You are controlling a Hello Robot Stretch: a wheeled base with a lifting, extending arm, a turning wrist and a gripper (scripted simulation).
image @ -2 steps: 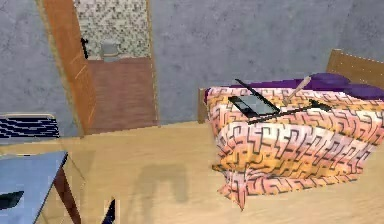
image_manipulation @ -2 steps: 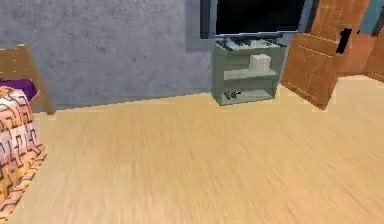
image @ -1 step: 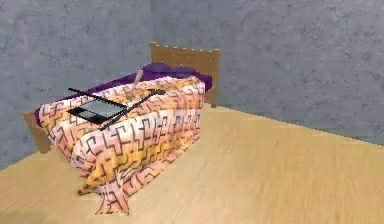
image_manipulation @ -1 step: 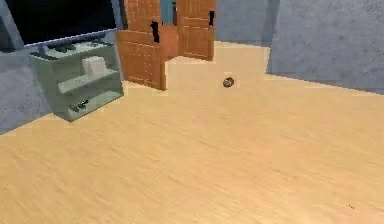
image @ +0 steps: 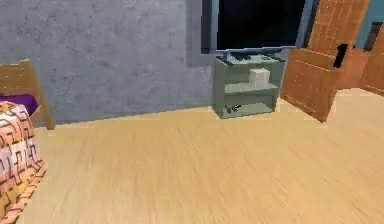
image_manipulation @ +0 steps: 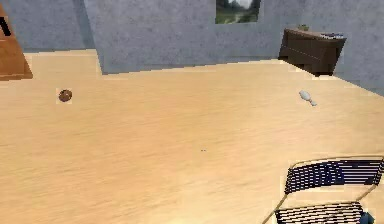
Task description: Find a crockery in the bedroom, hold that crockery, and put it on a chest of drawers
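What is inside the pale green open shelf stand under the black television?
The pale green open shelf stand holds a small white box on its middle shelf and a small dark item on the bottom one. Its shaded rear cannot be made out.

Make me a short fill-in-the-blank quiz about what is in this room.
1. A big dark ___ stands on the shelf unit.
2. The picture hangs on the ___.
3. The wire chair is coloured ___.
Missing words: television, wall, blue.
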